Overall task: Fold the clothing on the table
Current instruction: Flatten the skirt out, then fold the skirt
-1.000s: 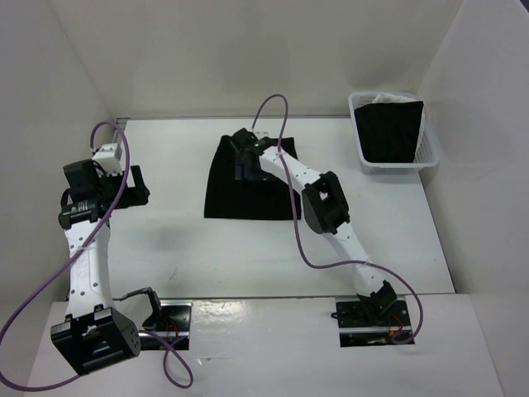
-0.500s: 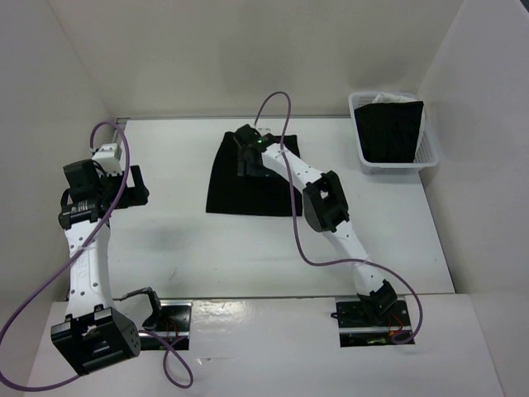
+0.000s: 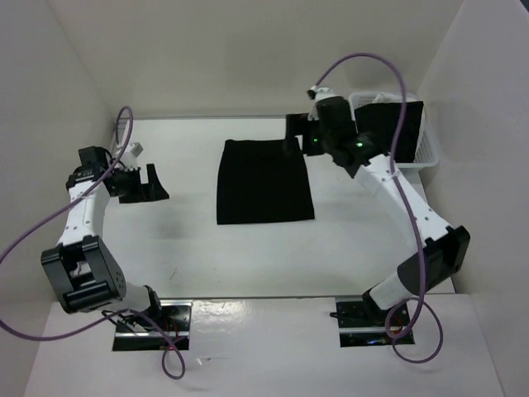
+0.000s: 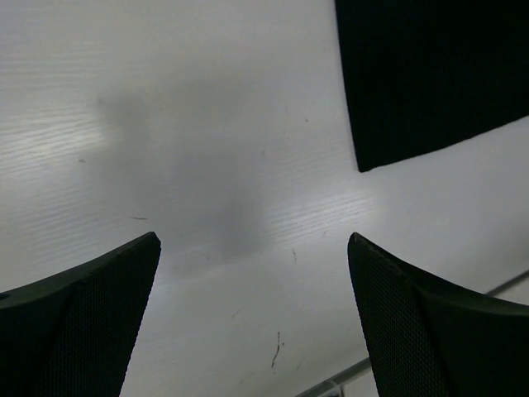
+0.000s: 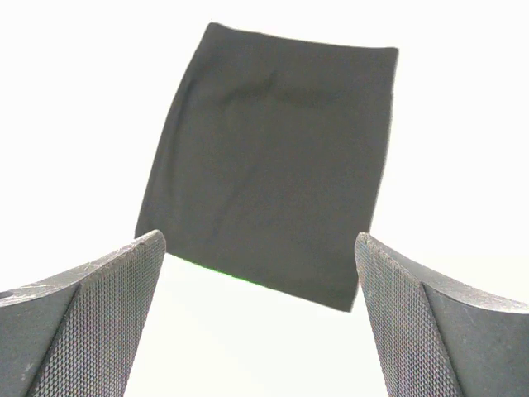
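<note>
While neither arm touches anything, the work seems to stand between folds, or at its close. Low in the top view runs the near part of the flat matte white bench [image 3: 248, 256]. At centre left the left fingers [image 4: 413, 331] hang spread wide above it, holding nothing, off to one side of the clothing and not touching it. In the middle of the frame the plain black fabric garment [image 3: 264, 180] lies flat on the bench as a neat, smooth rectangle. Just past its upper right corner the right fingers [image 5: 74, 331] are also spread and empty, looking down on it from above. If another fold is wanted, each arm must come down to an edge and pinch a corner. At upper right a white mesh plastic basket [image 3: 397, 164] holds a black cloth [image 3: 388, 132].
</note>
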### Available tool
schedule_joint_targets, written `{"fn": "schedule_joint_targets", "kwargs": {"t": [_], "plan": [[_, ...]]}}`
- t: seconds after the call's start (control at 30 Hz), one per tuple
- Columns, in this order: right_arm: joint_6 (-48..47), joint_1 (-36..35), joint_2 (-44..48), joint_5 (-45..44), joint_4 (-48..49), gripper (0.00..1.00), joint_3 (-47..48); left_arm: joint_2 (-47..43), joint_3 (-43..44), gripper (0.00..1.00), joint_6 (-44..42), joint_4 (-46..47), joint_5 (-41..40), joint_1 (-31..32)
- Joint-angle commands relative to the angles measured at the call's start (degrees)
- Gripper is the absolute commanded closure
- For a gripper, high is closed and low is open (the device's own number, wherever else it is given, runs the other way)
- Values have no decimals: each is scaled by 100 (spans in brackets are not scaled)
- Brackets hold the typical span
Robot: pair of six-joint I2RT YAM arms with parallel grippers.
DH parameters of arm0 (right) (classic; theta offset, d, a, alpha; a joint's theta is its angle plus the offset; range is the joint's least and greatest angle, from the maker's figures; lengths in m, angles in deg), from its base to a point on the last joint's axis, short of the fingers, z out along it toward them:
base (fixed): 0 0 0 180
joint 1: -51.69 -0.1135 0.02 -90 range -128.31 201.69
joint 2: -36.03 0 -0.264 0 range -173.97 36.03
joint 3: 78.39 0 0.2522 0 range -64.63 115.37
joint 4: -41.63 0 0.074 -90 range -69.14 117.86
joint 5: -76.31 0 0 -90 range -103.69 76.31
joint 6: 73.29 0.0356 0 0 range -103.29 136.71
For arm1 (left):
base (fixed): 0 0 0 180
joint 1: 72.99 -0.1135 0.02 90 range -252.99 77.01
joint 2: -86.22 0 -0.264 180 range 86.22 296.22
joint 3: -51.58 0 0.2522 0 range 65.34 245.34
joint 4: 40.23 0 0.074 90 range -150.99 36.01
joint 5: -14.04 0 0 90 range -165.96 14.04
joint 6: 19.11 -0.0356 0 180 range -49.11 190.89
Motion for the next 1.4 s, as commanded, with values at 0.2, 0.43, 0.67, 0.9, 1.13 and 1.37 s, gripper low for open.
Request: {"fn": "schedule_joint_targets", "kwargs": {"t": [0.2, 0.43, 0.67, 0.9, 1.13, 1.37], "plan": [[-1237, 945, -493, 434, -105, 2, -1505, 1173, 147, 2, -204, -262, 383, 1094], [-1342, 1314, -387, 768, 194, 13, -1901, 1999, 147, 18, 34, 19, -91, 2043], [-1395, 1420, -334, 697, 309, 21, -2034, 2316, 24, 41, 420, 556, -391, 2457], [-1395, 1420, -449, 697, 415, 22, -2034, 2395, 24, 49, 939, 1223, -400, 2668], [-1395, 1420, -563, 750, 467, 22, -2034, 2255, -152, 49, 1485, 1672, -469, 3204], [-1395, 1472, -563, 820, 520, 22, -2034, 2491, -205, 49, 1608, 1664, -970, 3564]]}}
